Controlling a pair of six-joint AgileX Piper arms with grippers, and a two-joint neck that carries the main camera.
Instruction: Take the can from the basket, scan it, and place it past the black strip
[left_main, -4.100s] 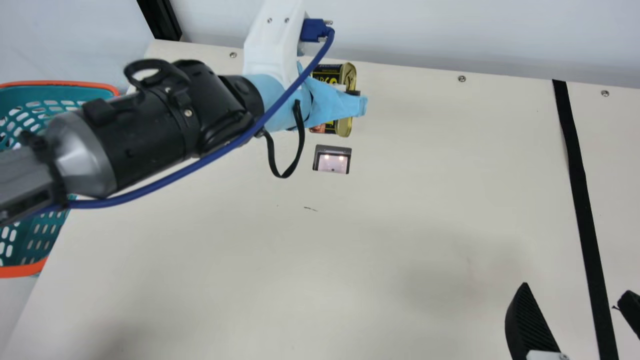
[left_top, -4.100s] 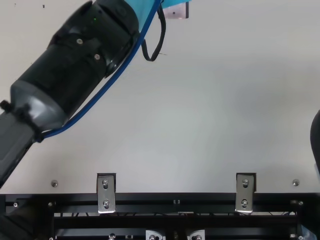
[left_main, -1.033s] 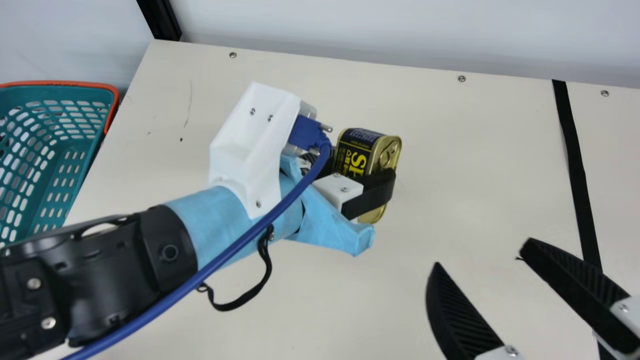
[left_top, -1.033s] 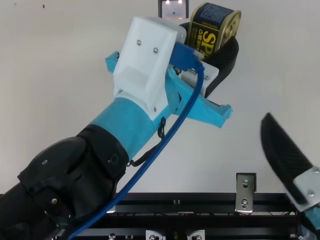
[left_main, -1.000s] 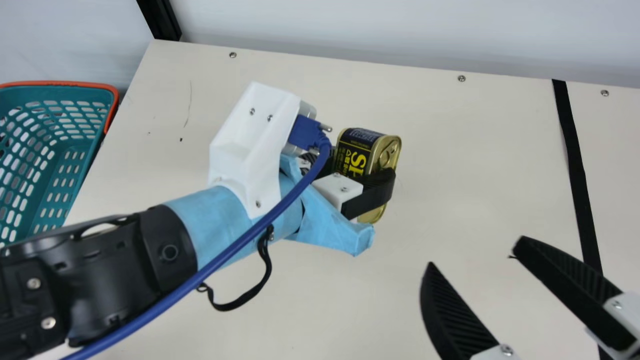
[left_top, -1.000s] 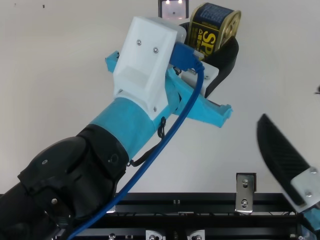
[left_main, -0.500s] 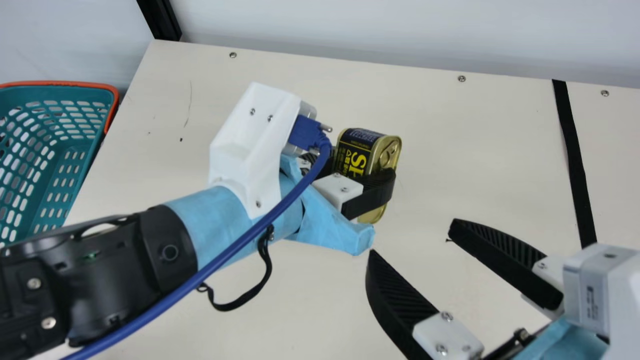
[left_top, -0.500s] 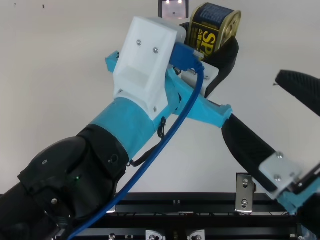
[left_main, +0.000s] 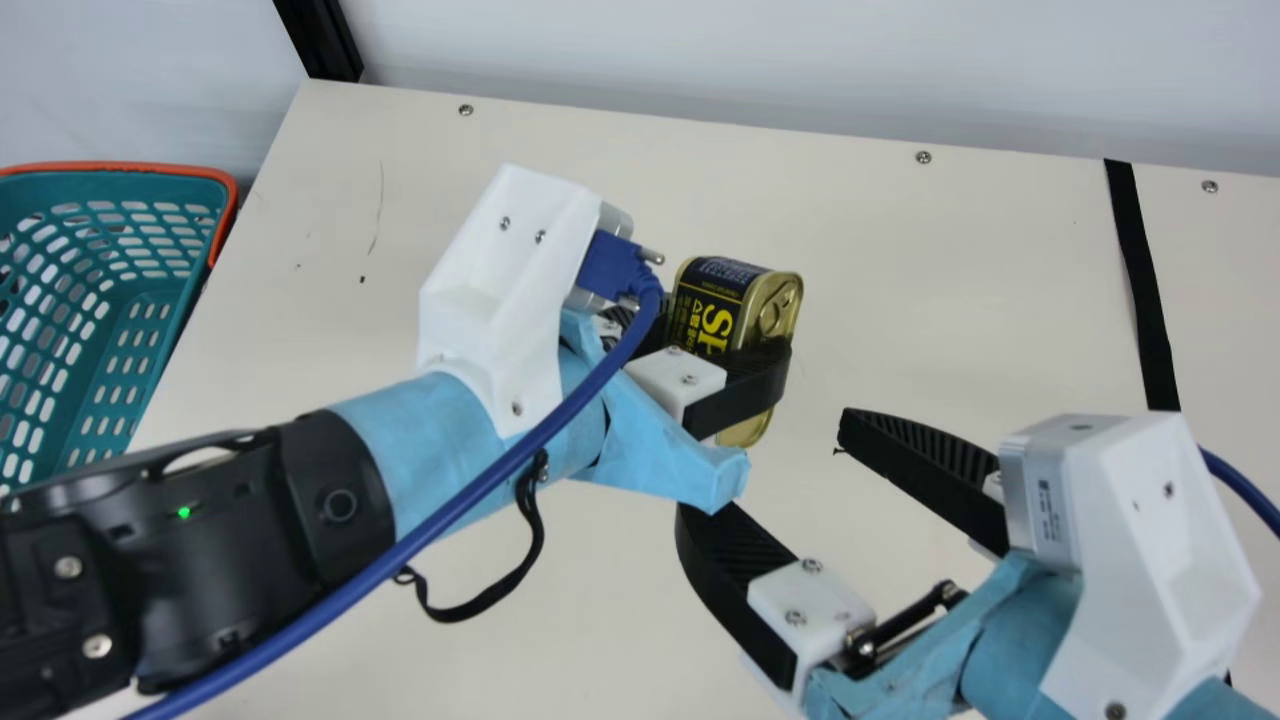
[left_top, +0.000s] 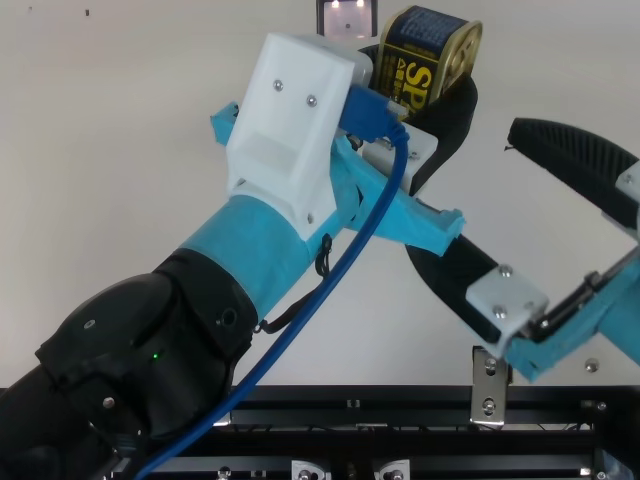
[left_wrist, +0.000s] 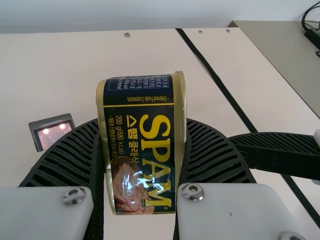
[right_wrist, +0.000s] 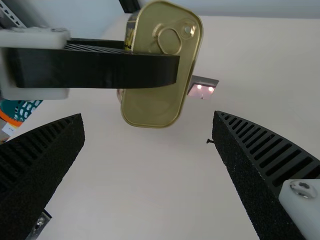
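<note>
Gripping the can (left_wrist: 142, 145) by its two flat ends, the left claw (left_main: 728, 330) is closed on it, with one ribbed finger pressed to each end. The end with the ring pull faces out toward the right claw (left_main: 766, 468), and one finger of the left claw lies across that end. The printed side looks back at the left wrist camera. In that view the upper part of the can rises past the fingers and a bit of its lower part shows between them, so they have it around the middle. The right claw is wide open, its fingers spread well apart, and the can is outside its grasp, out past the fingertips. In the main view one of its fingers runs under the edge of the left claw's blue wrapping; whether the two touch I can't tell. The lit scanner (left_top: 348, 18) is on the worktop (left_main: 900, 300), near the can in the top view. How high the can sits above the worktop is hard to judge. It is on the basket's side of the black strip (left_main: 1145, 290) and well apart from it, with the teal basket (left_main: 228, 185) over at the main view's left.
</note>
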